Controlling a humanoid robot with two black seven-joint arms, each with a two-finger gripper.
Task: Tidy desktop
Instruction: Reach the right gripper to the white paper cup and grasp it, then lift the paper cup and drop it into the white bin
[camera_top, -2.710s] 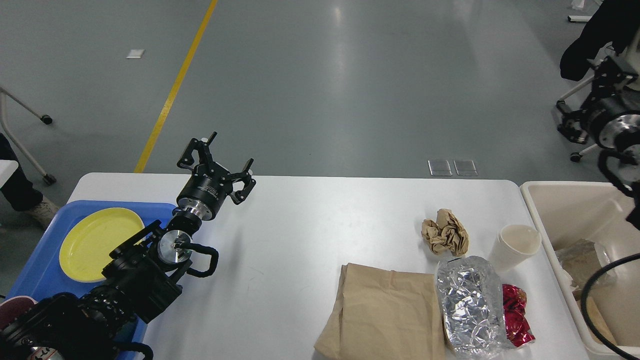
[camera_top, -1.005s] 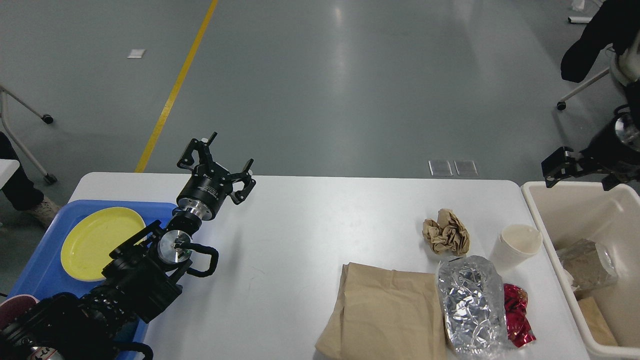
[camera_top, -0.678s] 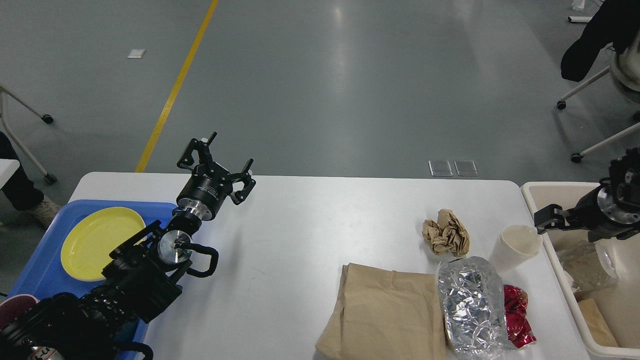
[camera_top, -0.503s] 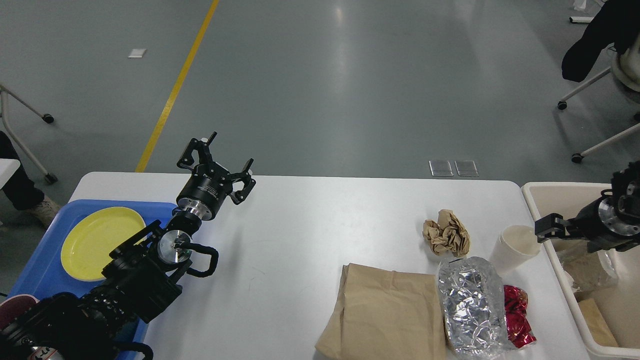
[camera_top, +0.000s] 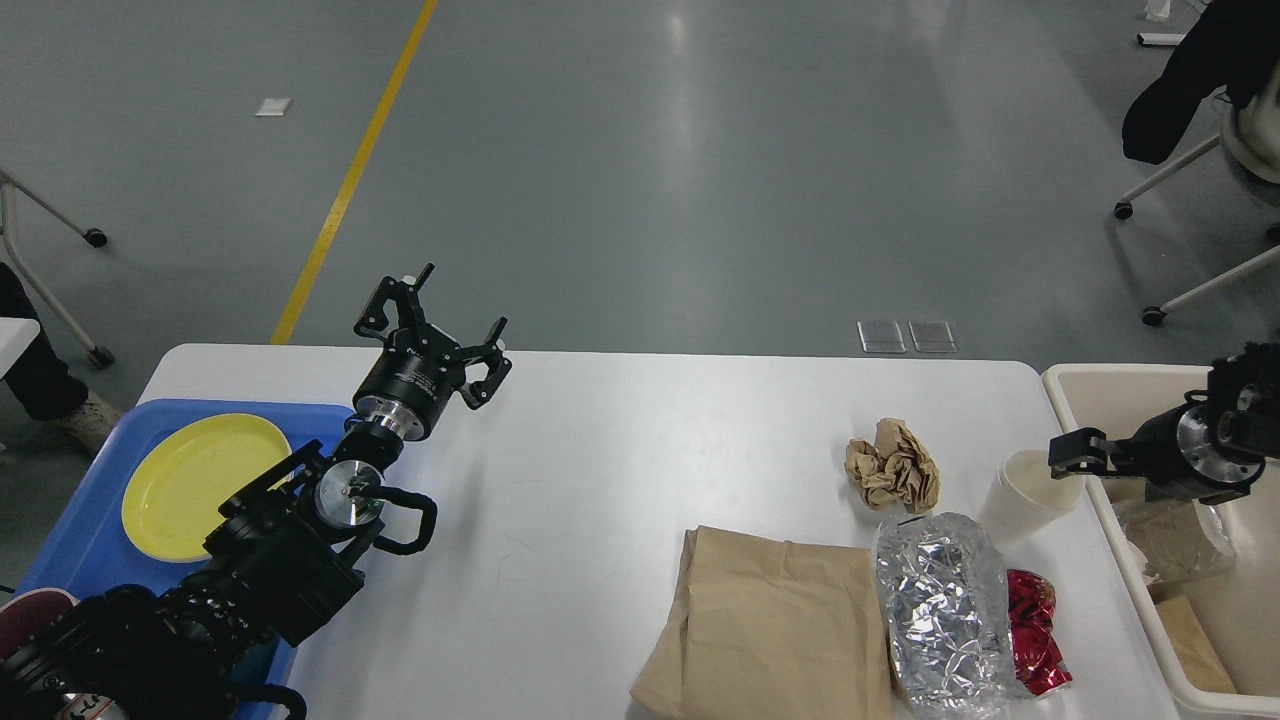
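The white desktop (camera_top: 620, 470) carries rubbish on its right half: a crumpled brown paper ball (camera_top: 892, 465), a white paper cup (camera_top: 1030, 495), a silver foil bag (camera_top: 940, 610), a red wrapper (camera_top: 1035, 630) and a flat brown paper bag (camera_top: 770, 625). My left gripper (camera_top: 445, 320) is open and empty, held above the desktop's far left edge. My right gripper (camera_top: 1075, 455) reaches in from the right, low over the bin's left rim, its tip right at the cup's rim. Only one of its fingers shows.
A blue tray (camera_top: 70, 560) at the left end holds a yellow plate (camera_top: 200, 485); a dark red cup (camera_top: 20, 612) shows at its near corner. A beige bin (camera_top: 1090, 395) with paper rubbish stands off the right end. Chairs stand on the floor beyond.
My right arm has swung down from high at the right and moved left, from over the bin to beside the white cup. The left arm and the desktop's things have not moved.
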